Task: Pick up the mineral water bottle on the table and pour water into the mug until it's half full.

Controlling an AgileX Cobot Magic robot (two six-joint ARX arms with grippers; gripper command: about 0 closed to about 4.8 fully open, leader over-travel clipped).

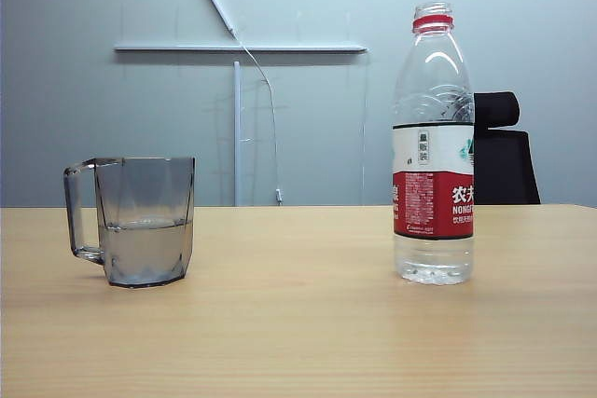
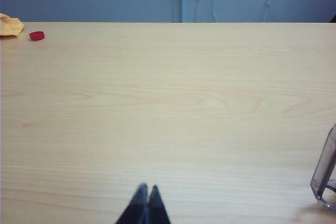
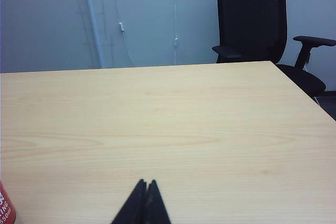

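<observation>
While the mug (image 1: 140, 221) already stands roughly half full, water bottle (image 1: 433, 146) uncapped and upright well apart on the counter (image 1: 298, 323), pouring seems done. Left claw (image 2: 146, 188) and right claw (image 3: 146, 183) pinched together, empty, withdrawn; no further move appears needed.

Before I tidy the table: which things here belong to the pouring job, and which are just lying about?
Job:
bottle, uncapped, upright
mug, about half full of water
left claw, shut
right claw, shut

Lying about:
red cap
yellow cloth
chair
</observation>
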